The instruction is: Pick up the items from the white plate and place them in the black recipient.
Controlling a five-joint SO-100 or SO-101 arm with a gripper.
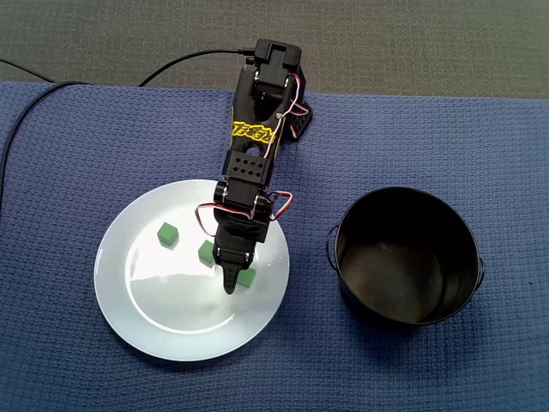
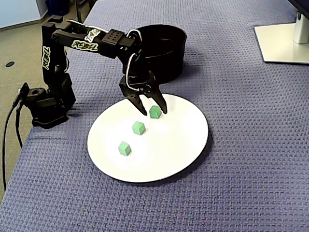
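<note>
Green cube [image 1: 249, 277] half under the gripper [image 1: 230, 287]; possibly a monitor stand [image 2: 282, 43], edge-cropped.

light: bright, even | glare: sheen on white plate [image 1: 171, 330] | shadows: soft | focus: sharp

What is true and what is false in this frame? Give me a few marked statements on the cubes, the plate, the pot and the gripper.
1. Three green cubes lie on the white plate. True.
2. The black pot already holds a cube. False: a fixed view from above shows nothing green inside it.
3. The gripper is open, with one finger on each side of the cube nearest the pot. True.
4. The pot stands on the plate. False: it stands beside the plate on the blue cloth, apart from it.
</note>
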